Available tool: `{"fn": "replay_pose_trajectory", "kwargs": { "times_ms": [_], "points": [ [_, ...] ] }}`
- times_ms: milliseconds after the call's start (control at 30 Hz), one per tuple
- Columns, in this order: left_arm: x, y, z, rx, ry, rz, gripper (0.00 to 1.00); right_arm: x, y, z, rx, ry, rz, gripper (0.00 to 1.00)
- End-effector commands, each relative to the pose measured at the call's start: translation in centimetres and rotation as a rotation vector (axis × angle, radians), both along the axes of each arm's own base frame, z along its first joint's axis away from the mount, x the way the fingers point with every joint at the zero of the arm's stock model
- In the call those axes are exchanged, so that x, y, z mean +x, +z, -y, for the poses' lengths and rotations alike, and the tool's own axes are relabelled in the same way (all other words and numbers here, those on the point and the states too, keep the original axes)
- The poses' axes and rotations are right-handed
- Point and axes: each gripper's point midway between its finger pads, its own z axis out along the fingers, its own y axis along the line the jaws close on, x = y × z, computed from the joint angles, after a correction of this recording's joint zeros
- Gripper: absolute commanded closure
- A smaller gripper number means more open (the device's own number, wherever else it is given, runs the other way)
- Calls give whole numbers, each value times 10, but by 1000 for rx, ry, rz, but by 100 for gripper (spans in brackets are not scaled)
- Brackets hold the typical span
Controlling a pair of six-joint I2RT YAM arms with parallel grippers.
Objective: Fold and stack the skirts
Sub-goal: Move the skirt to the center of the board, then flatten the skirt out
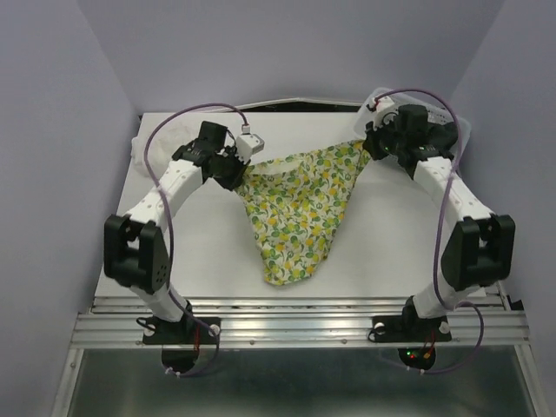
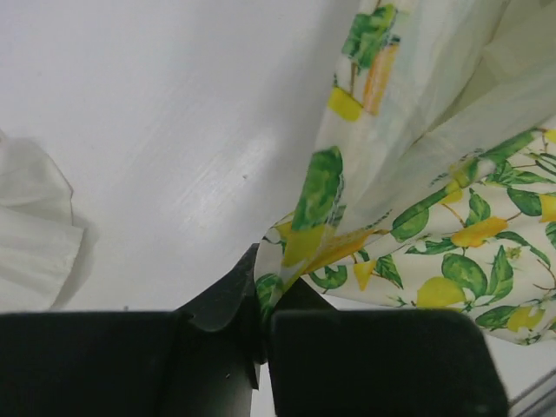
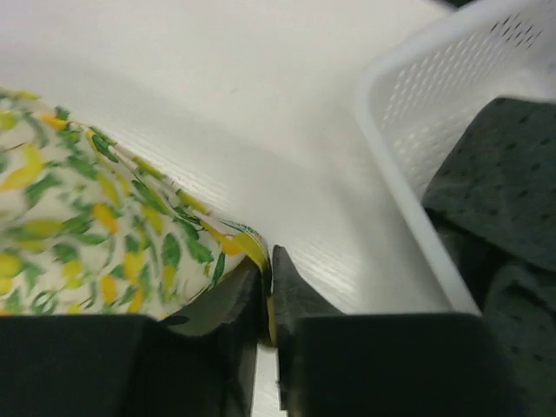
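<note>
The lemon-print skirt (image 1: 300, 208) is stretched between both grippers at the back of the table, and its lower part lies on the table, tapering toward the near edge. My left gripper (image 1: 236, 169) is shut on its left corner, with the cloth (image 2: 434, 217) pinched between the fingertips (image 2: 265, 304). My right gripper (image 1: 369, 143) is shut on the right corner, the printed edge (image 3: 78, 234) caught in the jaws (image 3: 269, 278). The white skirt (image 1: 152, 143) lies bunched at the back left (image 2: 30, 234). The black skirt (image 3: 504, 191) sits in the basket.
A white mesh basket (image 1: 465, 130) stands at the back right corner, close beside my right gripper, its rim (image 3: 408, 113) just to the right of the fingers. The table (image 1: 208, 261) is white, with purple walls on three sides.
</note>
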Motion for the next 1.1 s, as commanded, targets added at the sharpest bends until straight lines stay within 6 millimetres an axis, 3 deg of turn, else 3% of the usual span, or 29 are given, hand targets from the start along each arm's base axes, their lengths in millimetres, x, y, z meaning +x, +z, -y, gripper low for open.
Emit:
{"fn": "replay_pose_trajectory", "kwargs": {
  "times_ms": [0, 33, 67, 133, 167, 200, 333, 400, 433, 467, 500, 533, 567, 600, 633, 667, 700, 767, 800, 867, 1067],
  "points": [
    [86, 36, -12, -93, 165, 119, 77, 52, 31, -9, 88, -27, 45, 76],
    [104, 15, -22, -84, 203, 72, 73, 59, 25, -12, 103, -26, 20, 51],
    [121, 28, -22, -108, 222, 99, 63, 71, 3, -15, 110, -26, -33, 37],
    [145, 23, -25, -110, 246, 98, 34, 90, -1, -20, 122, -47, -58, 18],
    [151, 23, -24, -113, 249, 98, 32, 92, 10, -19, 123, -52, -44, 10],
    [154, 16, -24, -110, 255, 79, 17, 101, 14, -20, 127, -58, -37, 2],
    [154, 43, -27, -118, 269, 119, 13, 91, 28, -14, 111, -82, -55, 1],
    [132, 42, -24, -120, 228, 93, 14, 70, 32, -21, 114, -21, -82, 5],
    [116, 62, -23, -117, 182, 135, 15, 49, 40, -22, 119, 2, -109, 12],
    [101, 64, -20, -110, 149, 136, 15, 32, 23, -23, 108, 24, -167, 18],
    [77, 41, -15, -91, 103, 77, 17, 14, 18, -30, 126, 76, -212, 22],
    [48, 54, -5, -68, 17, 110, 18, -14, 18, -31, 132, 103, -265, 30],
    [18, 26, -2, -38, -24, 45, 19, -41, -7, -37, 155, 152, -362, 33],
    [0, 22, 4, -24, -66, 41, 21, -59, -16, -39, 166, 171, -408, 36],
    [-30, 30, 19, -22, -142, 69, 23, -78, -26, -40, 176, 185, -461, 42],
    [-47, 25, 24, -18, -177, 66, 24, -97, -21, -41, 189, 203, -460, 45],
    [-71, 2, 26, -15, -206, 6, 29, -121, -45, -46, 205, 221, -541, 47],
    [-107, 5, 42, -44, -282, 8, 35, -144, -47, -49, 229, 226, -555, 52],
    [-118, -6, 45, -38, -292, -5, 41, -160, -67, -51, 233, 224, -610, 52],
    [-140, -12, 58, -19, -334, 17, 42, -169, -75, -53, 262, 220, -638, 54],
    [-160, -36, 91, 1, -377, -62, 46, -182, -98, -58, 295, 216, -689, 56]
  ]
}}
